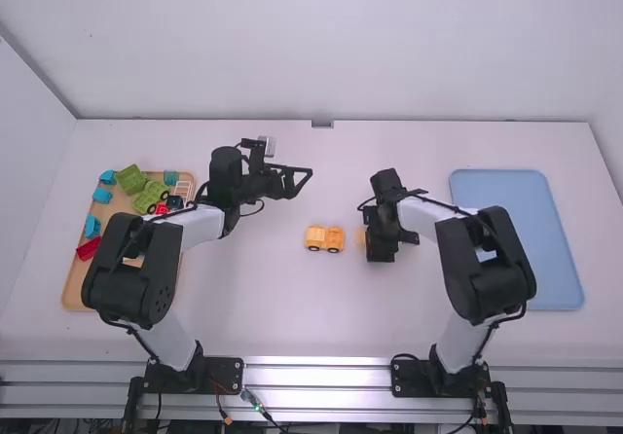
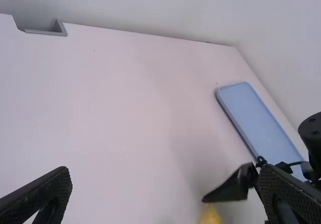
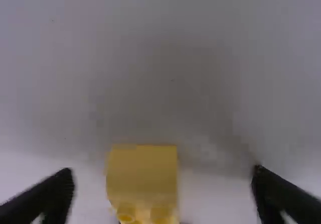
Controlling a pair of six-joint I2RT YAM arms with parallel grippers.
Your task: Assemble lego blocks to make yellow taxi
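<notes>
An orange-yellow toy car body with black wheels [image 1: 324, 239] stands on the table between the arms. Just right of it, a yellow block [image 1: 360, 235] lies partly under my right gripper [image 1: 374, 239]. In the right wrist view the yellow block [image 3: 143, 179] is between the spread fingers of my right gripper [image 3: 163, 184], touching neither. My left gripper [image 1: 304, 181] is open above the table, up and left of the car, holding nothing. In the left wrist view its fingers stand wide apart, my left gripper [image 2: 163, 189], with the yellow block's tip [image 2: 210, 215] beyond.
On the left, a wooden tray [image 1: 74, 280] holds green, blue and red blocks, partly behind the left arm. A blue tray [image 1: 531, 239] lies on the right, partly behind the right arm. A small grey bracket [image 1: 322, 124] sits at the table's far edge.
</notes>
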